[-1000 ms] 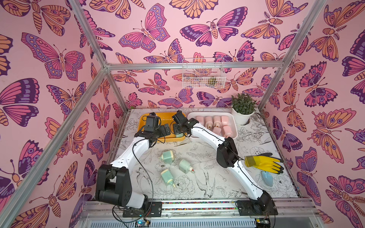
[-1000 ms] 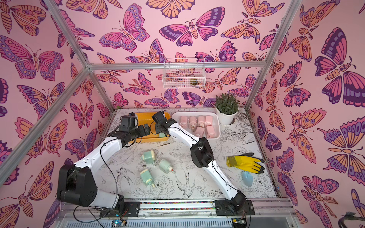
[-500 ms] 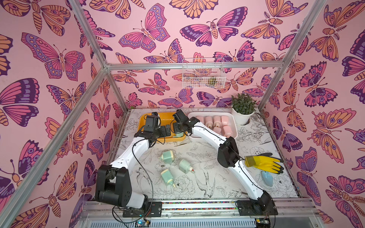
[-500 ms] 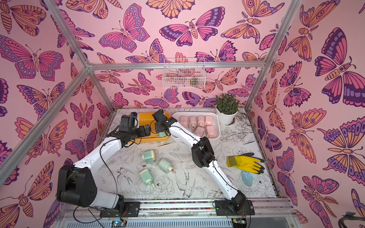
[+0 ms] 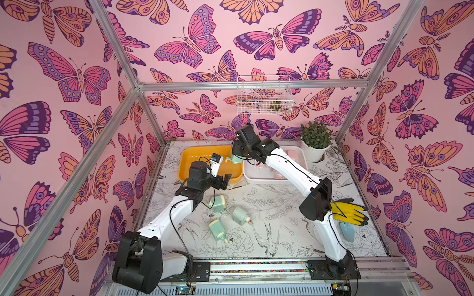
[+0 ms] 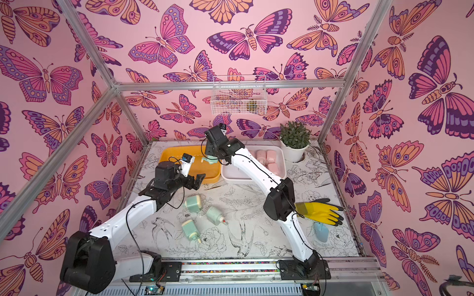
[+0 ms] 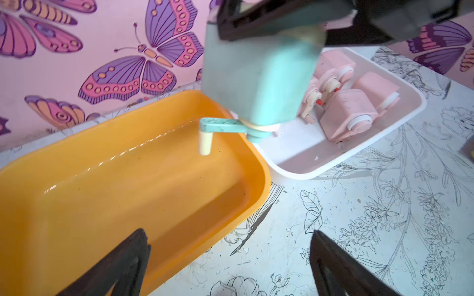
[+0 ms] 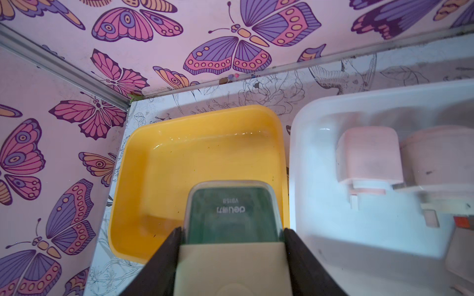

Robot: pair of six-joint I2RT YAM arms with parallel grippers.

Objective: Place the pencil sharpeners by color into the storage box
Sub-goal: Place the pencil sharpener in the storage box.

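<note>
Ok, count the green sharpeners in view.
4. Three green sharpeners lie on the table. A fourth is held by the right gripper over the yellow tray.

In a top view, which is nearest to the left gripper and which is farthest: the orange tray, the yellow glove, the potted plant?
From the left gripper:
1. Orange tray: just behind the gripper, at the back left.
2. Potted plant: back right corner.
3. Yellow glove: far right side, near the right arm's elbow.

Two trays [image 5: 184, 164] side by side, sharpeners [image 5: 218, 203] before them
</note>
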